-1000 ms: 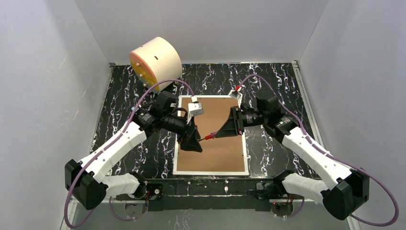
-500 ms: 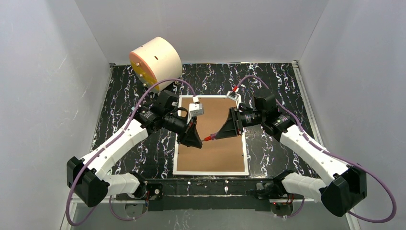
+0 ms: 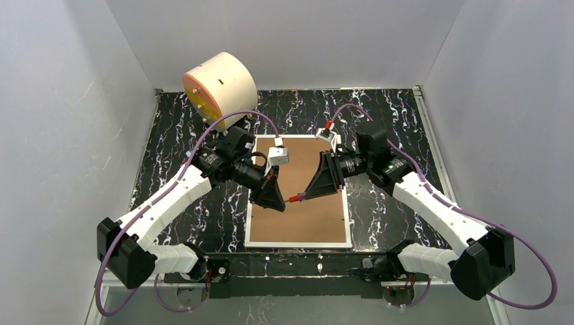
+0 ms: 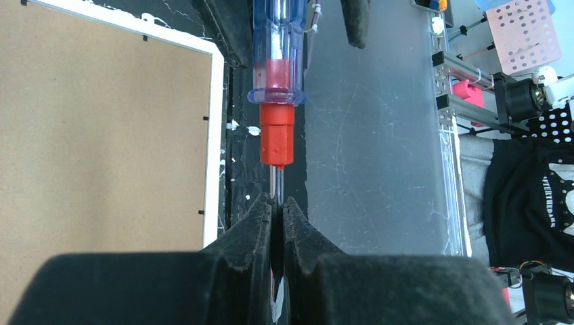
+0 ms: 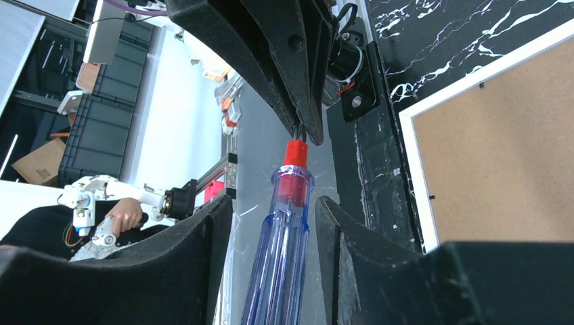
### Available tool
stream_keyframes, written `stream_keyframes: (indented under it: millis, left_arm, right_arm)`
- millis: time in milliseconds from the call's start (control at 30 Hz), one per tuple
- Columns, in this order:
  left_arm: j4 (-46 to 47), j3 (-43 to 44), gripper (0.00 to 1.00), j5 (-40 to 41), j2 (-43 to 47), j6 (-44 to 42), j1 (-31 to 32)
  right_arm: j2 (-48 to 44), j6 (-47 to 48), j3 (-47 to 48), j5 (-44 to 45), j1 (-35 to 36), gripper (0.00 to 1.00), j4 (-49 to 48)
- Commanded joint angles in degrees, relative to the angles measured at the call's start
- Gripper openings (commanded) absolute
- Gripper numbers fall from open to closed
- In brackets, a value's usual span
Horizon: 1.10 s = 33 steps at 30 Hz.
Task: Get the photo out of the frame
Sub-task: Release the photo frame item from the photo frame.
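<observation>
The frame lies face down in the middle of the table, its brown back panel up and small black tabs along its edges. The photo is hidden under that panel. Above the frame's middle hangs a screwdriver with a clear blue handle and a red collar. My left gripper is shut on its thin metal shaft. My right gripper stands open around the handle, with a gap on each side. The frame's white edge runs left of the tool.
A cream cylinder with an orange face rests at the back left corner. Grey walls close in the black marbled table on three sides. The arms' bases sit along the near edge.
My left gripper has closed on the screwdriver's shaft. My right gripper's jaws have widened off the handle. Both wrists have barely moved.
</observation>
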<state>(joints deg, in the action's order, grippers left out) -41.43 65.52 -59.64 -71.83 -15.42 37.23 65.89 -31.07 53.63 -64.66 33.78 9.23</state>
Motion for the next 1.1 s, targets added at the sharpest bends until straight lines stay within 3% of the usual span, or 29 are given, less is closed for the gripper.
stream_keyframes:
  millis: [0, 400, 700, 767, 833, 1067]
  left_arm:
    - [0.97, 1.94, 0.00, -1.99, 0.66, 0.61, 0.03]
    - [9.14, -0.61, 0.00, 0.20, 2.11, 8.14, 0.03]
    - [10.30, -1.33, 0.00, 1.04, 2.01, 9.51, 0.07]
    - [10.38, -1.26, 0.00, 1.19, 2.00, 9.62, -0.01]
    - [10.53, -1.21, 0.00, 1.20, 2.17, 9.79, 0.01]
    - [10.94, -1.47, 0.00, 1.90, 2.55, 10.39, 0.03]
  right_arm:
    - [-0.49, 1.48, 1.84, -1.84, 0.14, 0.58, -0.76]
    - [-0.59, 0.57, 0.68, 1.68, 0.08, 0.52, -0.69]
    - [-1.20, -1.27, -0.82, 2.27, 0.18, 0.48, -3.59]
    - [-1.16, -1.08, -0.64, 2.02, 0.18, 0.52, -3.44]
    - [-1.47, -0.65, -0.70, 2.77, 0.21, 0.63, -2.93]
    - [-1.67, -0.77, -0.56, 2.63, 0.10, 0.60, -3.38]
